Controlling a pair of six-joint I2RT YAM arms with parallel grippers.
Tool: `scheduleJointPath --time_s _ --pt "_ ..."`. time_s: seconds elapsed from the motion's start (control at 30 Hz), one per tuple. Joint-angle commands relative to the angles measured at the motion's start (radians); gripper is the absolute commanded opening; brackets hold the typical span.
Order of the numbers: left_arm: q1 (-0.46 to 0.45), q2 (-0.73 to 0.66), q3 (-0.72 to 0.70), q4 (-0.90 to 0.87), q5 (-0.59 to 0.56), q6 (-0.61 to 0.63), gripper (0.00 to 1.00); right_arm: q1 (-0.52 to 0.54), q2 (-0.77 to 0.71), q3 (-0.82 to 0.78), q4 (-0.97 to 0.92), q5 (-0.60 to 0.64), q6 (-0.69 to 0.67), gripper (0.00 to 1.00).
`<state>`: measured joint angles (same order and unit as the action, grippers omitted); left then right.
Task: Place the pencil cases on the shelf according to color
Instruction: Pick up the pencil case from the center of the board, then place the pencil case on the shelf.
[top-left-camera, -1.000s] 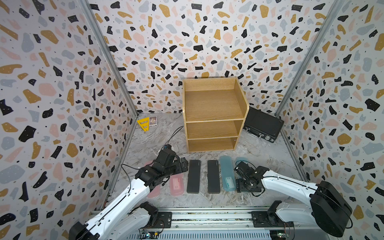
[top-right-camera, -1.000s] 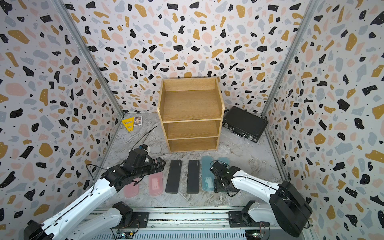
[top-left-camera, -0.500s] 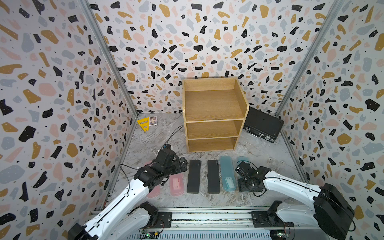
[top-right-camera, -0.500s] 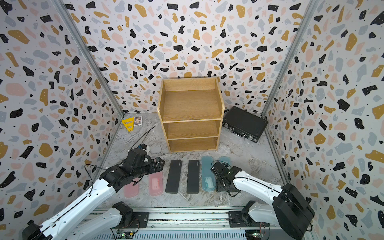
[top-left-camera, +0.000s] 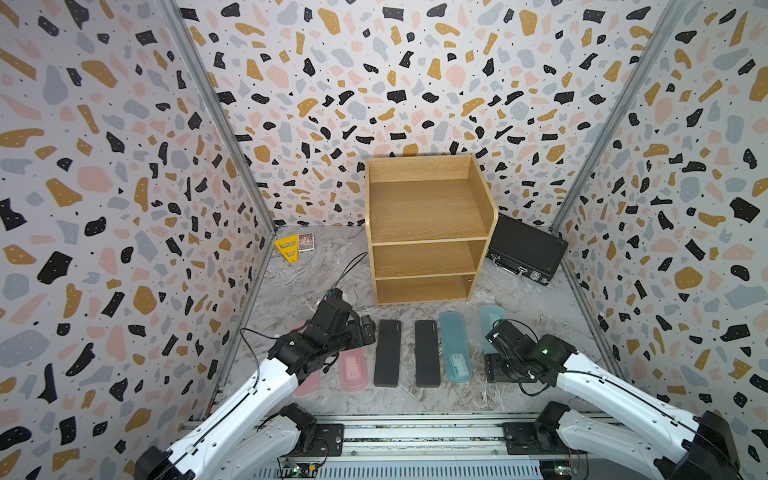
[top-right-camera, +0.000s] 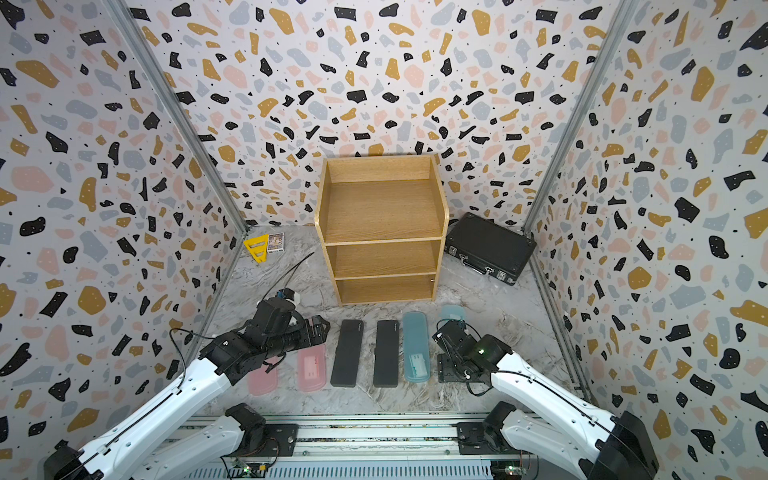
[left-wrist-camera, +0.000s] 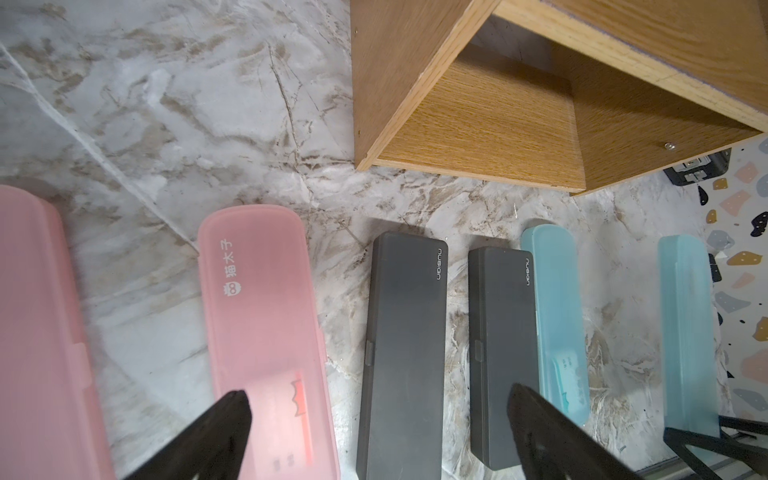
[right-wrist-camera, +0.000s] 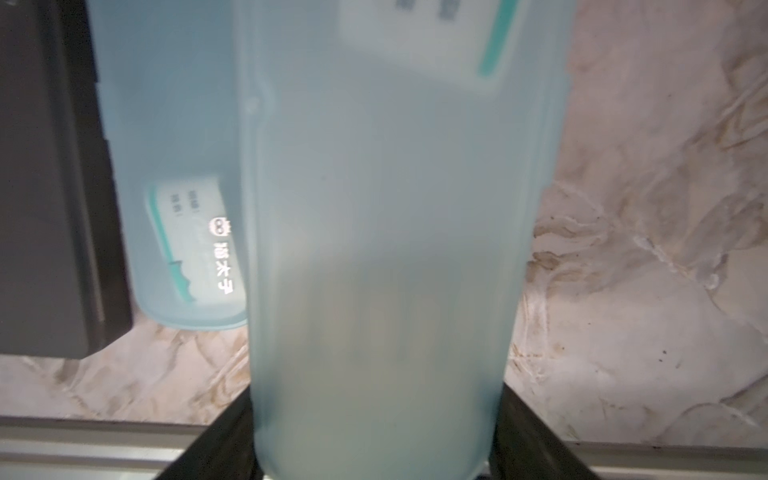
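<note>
The outer teal case (right-wrist-camera: 374, 208) was held up in my right gripper at the right end of the row of 6, above the marble surface (top-left-camera: 299, 291) in front of the shelf (top-left-camera: 428, 208). Its far rounded end showed past my wrist in both top views. My right jaws were clamped across its narrow width close to the near end, pressed on both long edges. That end was clear of the surface.

I judged it light: thin translucent plastic, hollow, with only a paper card inside. It looked stiff enough along its length, but smooth and likely slippery, and the walls might flex under a hard squeeze. Held so near 1 end, the long free part could droop or pivot. A hold nearer the middle would have been steadier, and gentle pressure seemed enough.

Just beside it lay the second teal case (top-left-camera: 455, 347). Next came the 2 black cases (top-left-camera: 387, 353), matte and rectangular, then the 2 pink cases (top-left-camera: 353, 368), partly under my left arm. My left jaws stood apart and empty, hovering above the pink and black cases. All 3 tiers of the shelf were bare, so no case was sorted yet. The black briefcase (top-left-camera: 525, 249) sat beside the shelf, well apart from the row.
</note>
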<state>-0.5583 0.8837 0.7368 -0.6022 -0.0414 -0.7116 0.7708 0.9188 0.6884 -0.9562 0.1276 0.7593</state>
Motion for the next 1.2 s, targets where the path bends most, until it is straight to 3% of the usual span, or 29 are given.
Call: scheduleJointPath --time_s 0.0,0.63,1.17 --pt "-0.01 -0.023 0.038 -0.009 -0.026 -0.021 1.0 0.022 -0.04 0.066 -0.105 -0.022 -0.012 0.35" --pt "-0.025 -0.071 0.063 -0.069 -0.056 -0.029 1.0 0.389 0.115 0.334 -0.205 0.123 0.1 0.32" --pt "-0.025 -0.036 0.223 -0.086 -0.104 0.017 1.0 0.431 0.178 0.72 -0.353 0.152 0.005 0.3"
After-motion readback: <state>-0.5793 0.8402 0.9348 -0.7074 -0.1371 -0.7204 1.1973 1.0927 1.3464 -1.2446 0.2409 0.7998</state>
